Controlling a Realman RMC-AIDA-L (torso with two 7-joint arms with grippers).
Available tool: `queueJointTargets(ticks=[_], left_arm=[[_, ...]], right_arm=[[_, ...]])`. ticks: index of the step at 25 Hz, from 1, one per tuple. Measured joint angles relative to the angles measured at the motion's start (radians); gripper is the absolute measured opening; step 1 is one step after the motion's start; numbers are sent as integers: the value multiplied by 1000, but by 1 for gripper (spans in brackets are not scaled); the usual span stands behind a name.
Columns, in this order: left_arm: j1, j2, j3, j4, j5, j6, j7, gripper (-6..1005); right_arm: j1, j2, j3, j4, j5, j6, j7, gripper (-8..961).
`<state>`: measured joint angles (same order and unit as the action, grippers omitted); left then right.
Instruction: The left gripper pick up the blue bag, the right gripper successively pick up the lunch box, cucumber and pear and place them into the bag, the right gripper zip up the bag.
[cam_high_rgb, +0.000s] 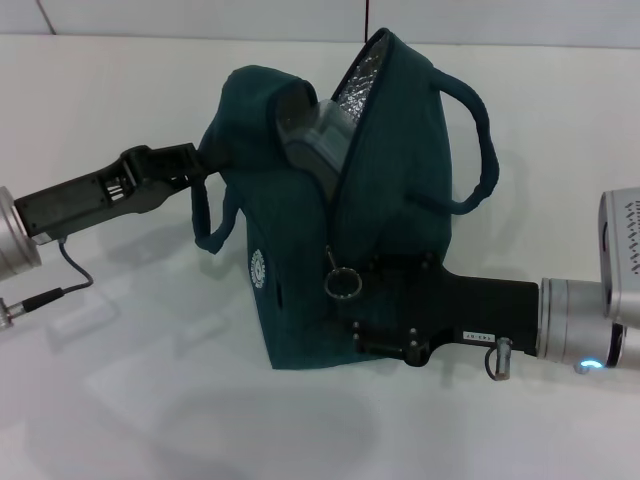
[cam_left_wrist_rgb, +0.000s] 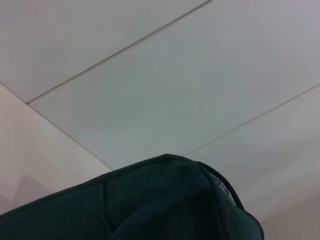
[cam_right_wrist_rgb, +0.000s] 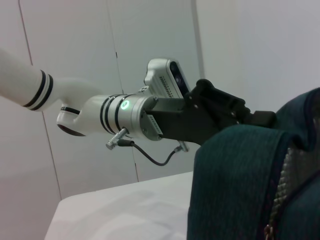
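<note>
Blue bag (cam_high_rgb: 400, 200) between the left gripper's fingers.

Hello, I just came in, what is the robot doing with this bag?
The left gripper holds the dark teal fabric lunch bag by its edge, keeping it standing on the white table. The right gripper is pressed against the bag's front beside the metal ring pull of the zipper. The zipper is closed only at its lower end; the top gapes, showing silver foil lining and something grey inside.

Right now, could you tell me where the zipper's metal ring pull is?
In the head view the ring pull hangs at the low end of the blue bag's open zipper, mid-table, just off the tip of the right claw.
</note>
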<state>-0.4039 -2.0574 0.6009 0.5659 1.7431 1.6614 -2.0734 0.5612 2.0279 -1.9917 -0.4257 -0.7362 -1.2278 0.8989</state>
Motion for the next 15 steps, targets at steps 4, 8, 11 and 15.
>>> queueJointTargets(ticks=[4,8,11,15], left_arm=[[0,1,-1,0,-2,0,5,80],[2,2,-3,0,-3,-1,7,80],[4,4,-4,0,-6,-1,7,80],[8,9,-5,0,-7,-2,6,81]], right_arm=[[3,0,0,0,2,13,0,536],[5,0,1,-2,3,13,0,531],[1,0,4,-2,3,-30,-1,527],[-7,-4,14,6,3,-92,-8,522]])
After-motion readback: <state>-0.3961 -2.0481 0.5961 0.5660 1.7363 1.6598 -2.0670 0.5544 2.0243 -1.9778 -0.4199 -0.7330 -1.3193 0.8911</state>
